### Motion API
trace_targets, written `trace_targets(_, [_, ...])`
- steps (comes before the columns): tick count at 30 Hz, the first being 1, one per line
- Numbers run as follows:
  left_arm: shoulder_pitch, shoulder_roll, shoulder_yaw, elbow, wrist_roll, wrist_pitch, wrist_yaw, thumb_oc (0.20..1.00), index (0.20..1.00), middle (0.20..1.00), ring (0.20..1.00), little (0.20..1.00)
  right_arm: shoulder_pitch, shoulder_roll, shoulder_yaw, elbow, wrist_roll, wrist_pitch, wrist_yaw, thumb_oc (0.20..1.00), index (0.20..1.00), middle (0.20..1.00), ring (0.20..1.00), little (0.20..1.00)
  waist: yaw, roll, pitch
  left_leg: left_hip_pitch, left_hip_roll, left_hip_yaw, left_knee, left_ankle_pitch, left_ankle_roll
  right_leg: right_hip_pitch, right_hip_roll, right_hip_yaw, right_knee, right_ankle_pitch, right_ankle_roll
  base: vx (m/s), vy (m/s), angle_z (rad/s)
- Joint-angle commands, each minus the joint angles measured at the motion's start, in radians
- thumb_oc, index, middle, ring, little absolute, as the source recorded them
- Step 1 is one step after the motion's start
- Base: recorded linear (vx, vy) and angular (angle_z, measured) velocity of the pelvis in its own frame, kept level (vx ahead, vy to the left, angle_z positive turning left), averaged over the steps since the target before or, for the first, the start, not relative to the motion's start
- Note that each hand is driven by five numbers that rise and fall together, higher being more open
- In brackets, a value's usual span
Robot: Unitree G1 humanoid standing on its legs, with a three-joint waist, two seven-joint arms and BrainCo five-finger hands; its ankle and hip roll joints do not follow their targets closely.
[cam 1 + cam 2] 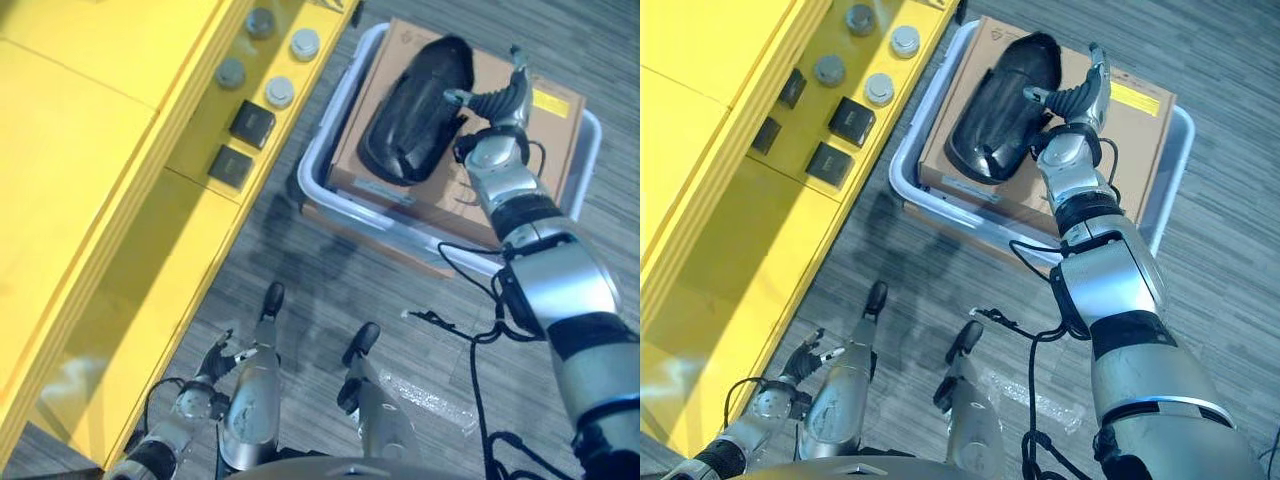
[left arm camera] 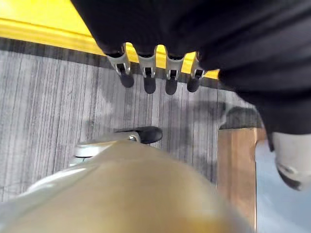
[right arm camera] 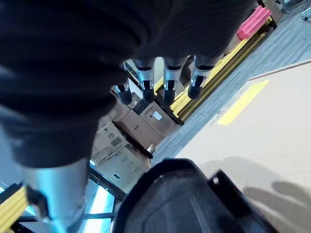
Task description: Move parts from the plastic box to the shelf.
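Shelf (image 1: pixel 120 150): glossy yellow, flat boards with a stepped front edge, on the robot's left.
Parts on shelf: four round grey discs (image 1: pixel 280 92) and four square black blocks (image 1: pixel 252 123), grouped near the shelf's edge.
Left hand (image 1: pixel 222 358): low by the shelf's front edge, fingers straight and relaxed, holding nothing.
Plastic box (image 1: pixel 330 130): pale, translucent, rounded rim, standing on a cardboard carton just beside the shelf.
Cardboard carton (image 1: pixel 545 125): brown, flat-topped, with a yellow label, sitting inside the plastic box.
Black part (image 1: pixel 415 110): long, domed, matte shell with a ribbed underside edge, lying on the carton's top.
Right hand (image 1: pixel 1080 95): just beside the black part's far end, above the carton; fingers extended and uncurled, gripping nothing.
Floor (image 1: pixel 300 270): grey, fine striped weave.
Room: stacked cartons (image 3: pixel 141 126) and a red block (image 3: pixel 255 22) in the background of the right wrist view.
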Motion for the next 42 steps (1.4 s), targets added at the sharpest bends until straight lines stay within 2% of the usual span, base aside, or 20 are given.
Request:
trace_targets(1, [-0.021, -0.019, -0.059, 0.049, -0.007, -0.008, -0.003, 1.000, 1.000, 1.000, 1.000, 1.000, -0.068, -0.050, 0.030, 0.057, 0.025, -0.009, -0.029, 1.000, 1.000, 1.000, 1.000, 1.000, 0.024, -0.013, -0.006, -0.001, 0.003, -0.046, -0.006, -0.099, -0.021, 0.077, -0.038, -0.017, -0.004, -0.149, 0.098, 0.00, 0.001, 0.15])
trace_targets(5, [-0.036, -0.025, -0.086, 0.086, 0.031, 0.006, 0.002, 1.000, 1.000, 1.000, 1.000, 1.000, -0.081, -0.037, 0.026, 0.124, 0.010, 0.025, -0.046, 1.000, 1.000, 1.000, 1.000, 1.000, 0.036, -0.004, 0.006, -0.014, -0.001, -0.056, -0.006, -0.096, -0.022, 0.070, -0.040, -0.030, -0.004, -0.148, 0.099, -0.01, 0.014, 0.21])
trace_targets(11, [-0.048, -0.050, -0.068, 0.115, -0.007, 0.013, 0.021, 1.000, 1.000, 1.000, 1.000, 1.000, -0.051, -0.030, -0.002, 0.169, 0.009, 0.059, -0.062, 1.000, 1.000, 1.000, 1.000, 1.000, 0.040, 0.015, 0.024, -0.029, -0.011, -0.062, -0.006, -0.090, -0.023, 0.059, -0.047, -0.042, -0.004, -0.142, 0.101, -0.01, 0.023, 0.05])
trace_targets(18, [-0.058, -0.078, -0.087, 0.130, -0.001, 0.023, 0.017, 1.000, 1.000, 1.000, 1.000, 1.000, 0.006, -0.004, -0.058, 0.198, 0.061, 0.065, -0.051, 1.000, 1.000, 1.000, 1.000, 1.000, 0.036, 0.032, 0.018, -0.029, -0.015, -0.057, -0.006, -0.093, -0.021, 0.058, -0.054, -0.046, -0.004, -0.142, 0.102, 0.00, 0.005, 0.00])
trace_targets(23, [-0.066, -0.098, -0.102, 0.130, 0.005, 0.033, 0.022, 1.000, 1.000, 1.000, 1.000, 1.000, 0.070, 0.034, -0.143, 0.185, 0.169, 0.039, -0.079, 1.000, 1.000, 1.000, 1.000, 1.000, 0.029, 0.044, 0.003, -0.012, -0.018, -0.050, -0.006, -0.103, -0.018, 0.069, -0.060, -0.042, -0.004, -0.144, 0.102, 0.00, 0.002, -0.01])
trace_targets(24, [-0.065, -0.101, -0.104, 0.132, 0.007, 0.035, 0.022, 1.000, 1.000, 1.000, 1.000, 1.000, 0.081, 0.042, -0.153, 0.183, 0.189, 0.037, -0.075, 0.545, 0.545, 0.545, 0.545, 0.545, 0.028, 0.045, -0.001, -0.009, -0.019, -0.048, -0.006, -0.105, -0.018, 0.071, -0.060, -0.041, -0.004, -0.145, 0.101, 0.01, 0.003, -0.09])
trace_targets(25, [-0.067, -0.102, -0.103, 0.136, 0.009, 0.035, 0.025, 1.000, 1.000, 1.000, 1.000, 1.000, 0.089, 0.047, -0.166, 0.182, 0.217, 0.030, -0.067, 0.200, 0.200, 0.200, 0.200, 0.200, 0.026, 0.045, -0.003, -0.006, -0.018, -0.048, -0.006, -0.106, -0.017, 0.073, -0.060, -0.040, -0.004, -0.147, 0.101, 0.02, -0.004, -0.08])
trace_targets(29, [-0.070, -0.106, -0.091, 0.153, 0.016, 0.041, 0.026, 1.000, 1.000, 1.000, 1.000, 1.000, 0.118, 0.061, -0.199, 0.174, 0.337, 0.012, -0.010, 0.200, 0.200, 0.200, 0.200, 0.200, 0.020, 0.046, -0.015, 0.010, -0.014, -0.040, -0.006, -0.112, -0.019, 0.085, -0.060, -0.038, -0.004, -0.153, 0.099, 0.01, -0.012, -0.06])
trace_targets(33, [-0.057, -0.101, -0.070, 0.155, 0.028, 0.041, 0.023, 1.000, 1.000, 1.000, 1.000, 1.000, 0.161, 0.069, -0.209, 0.168, 0.364, 0.006, 0.026, 0.200, 0.200, 0.200, 0.200, 0.200, 0.014, 0.042, -0.034, 0.037, -0.009, -0.027, -0.006, -0.119, -0.017, 0.103, -0.058, -0.030, -0.004, -0.158, 0.097, 0.01, -0.014, -0.05])
trace_targets(38, [-0.023, -0.083, -0.030, 0.138, 0.042, 0.037, 0.025, 1.000, 1.000, 1.000, 1.000, 1.000, 0.235, 0.048, -0.236, 0.150, 0.362, -0.004, 0.047, 0.200, 0.200, 0.200, 0.200, 0.200, -0.001, 0.044, -0.071, 0.079, -0.006, -0.016, -0.006, -0.126, -0.012, 0.137, -0.065, -0.027, -0.004, -0.161, 0.096, 0.03, -0.022, -0.06])
trace_targets(42, [0.027, -0.072, 0.022, 0.103, 0.013, 0.022, 0.031, 1.000, 1.000, 1.000, 1.000, 1.000, 0.268, 0.011, -0.205, 0.103, 0.273, -0.007, 0.057, 0.200, 0.200, 0.200, 0.200, 0.200, -0.020, 0.045, -0.096, 0.123, 0.001, 0.004, -0.006, -0.138, -0.011, 0.170, -0.064, -0.016, -0.004, -0.170, 0.092, 0.01, -0.029, -0.10])
